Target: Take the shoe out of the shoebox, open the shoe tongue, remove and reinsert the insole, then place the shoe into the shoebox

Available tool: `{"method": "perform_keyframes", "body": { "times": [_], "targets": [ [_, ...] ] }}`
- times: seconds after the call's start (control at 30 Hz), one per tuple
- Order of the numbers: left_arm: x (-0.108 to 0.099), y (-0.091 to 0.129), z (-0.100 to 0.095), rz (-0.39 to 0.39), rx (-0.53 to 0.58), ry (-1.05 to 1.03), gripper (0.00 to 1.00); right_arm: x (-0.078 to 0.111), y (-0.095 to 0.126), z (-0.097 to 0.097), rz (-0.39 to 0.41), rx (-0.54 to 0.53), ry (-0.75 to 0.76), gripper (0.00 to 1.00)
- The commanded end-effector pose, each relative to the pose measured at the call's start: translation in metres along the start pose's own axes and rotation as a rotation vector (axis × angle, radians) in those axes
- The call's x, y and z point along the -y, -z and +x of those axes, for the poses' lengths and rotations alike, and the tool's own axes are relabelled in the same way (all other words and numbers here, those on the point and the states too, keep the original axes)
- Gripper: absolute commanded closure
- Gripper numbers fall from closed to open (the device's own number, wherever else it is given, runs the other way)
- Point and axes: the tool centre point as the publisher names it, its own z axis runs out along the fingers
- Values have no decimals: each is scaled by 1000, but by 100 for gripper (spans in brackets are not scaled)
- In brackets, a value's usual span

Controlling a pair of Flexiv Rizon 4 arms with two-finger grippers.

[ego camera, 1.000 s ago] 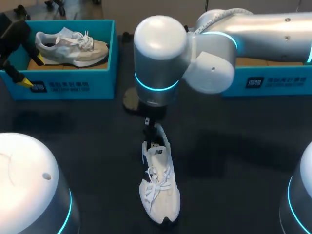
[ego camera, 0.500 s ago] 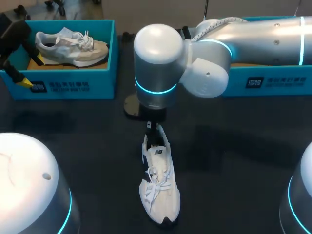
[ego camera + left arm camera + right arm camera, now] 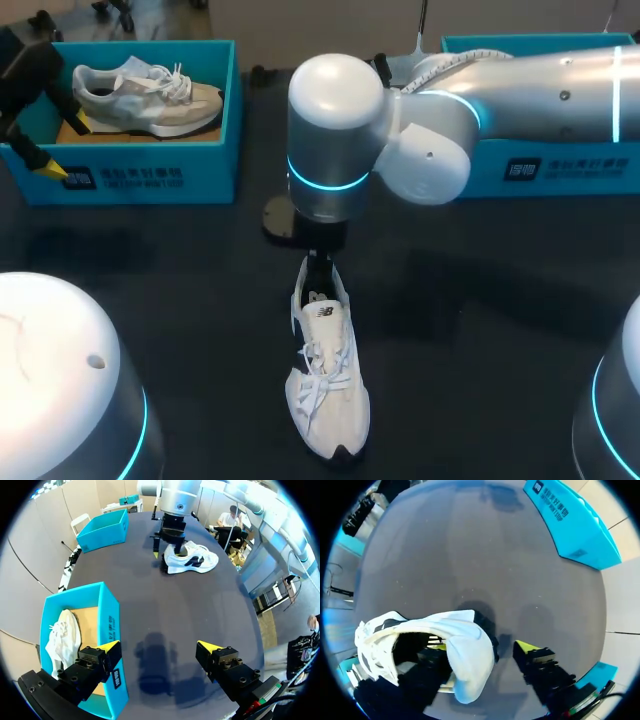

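Note:
A white shoe (image 3: 325, 375) lies on the dark table, toe toward the front edge; it also shows far ahead in the left wrist view (image 3: 192, 560). My right gripper (image 3: 318, 268) points down at its heel. In the right wrist view one finger is inside the shoe (image 3: 445, 645) and the other fingertip (image 3: 526, 647) stands outside, a small gap from the heel, so the right gripper (image 3: 482, 645) is open around the heel. My left gripper (image 3: 159, 650) hangs open beside the left shoebox (image 3: 215, 120), which holds a second white shoe (image 3: 150, 95).
A second blue shoebox (image 3: 560, 165) stands at the back right, partly under my right arm, and appears as a box (image 3: 107, 527) far ahead in the left wrist view. The left shoebox wall (image 3: 107, 625) is close to my left gripper's finger.
My right wrist has shifted slightly right and down over the shoe's heel, and its fingers have drawn closer together. The shoe and my left arm have not moved.

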Motion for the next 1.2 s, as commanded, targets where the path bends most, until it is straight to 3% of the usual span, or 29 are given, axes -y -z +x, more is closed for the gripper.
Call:
{"method": "perform_keyframes", "body": {
  "times": [0.03,0.13,0.2,0.33,0.6,0.9,1.2],
  "targets": [
    [0,0,0,-3,-1,0,0,0,-6,0,-1,-14,1,53],
    [0,0,0,-3,-1,0,0,1,-8,2,-5,-25,-1,60],
    [0,0,0,-3,-1,0,0,1,-9,4,-2,-27,-5,100],
    [0,0,0,-3,-1,0,0,2,-1,4,2,-4,-14,100],
    [0,0,0,-3,-1,0,0,13,36,-6,27,77,-25,100],
    [0,0,0,-3,-1,0,0,43,122,-47,82,184,-27,100],
    [0,0,0,-3,-1,0,0,43,122,-47,82,184,-27,100]
  ]
}}
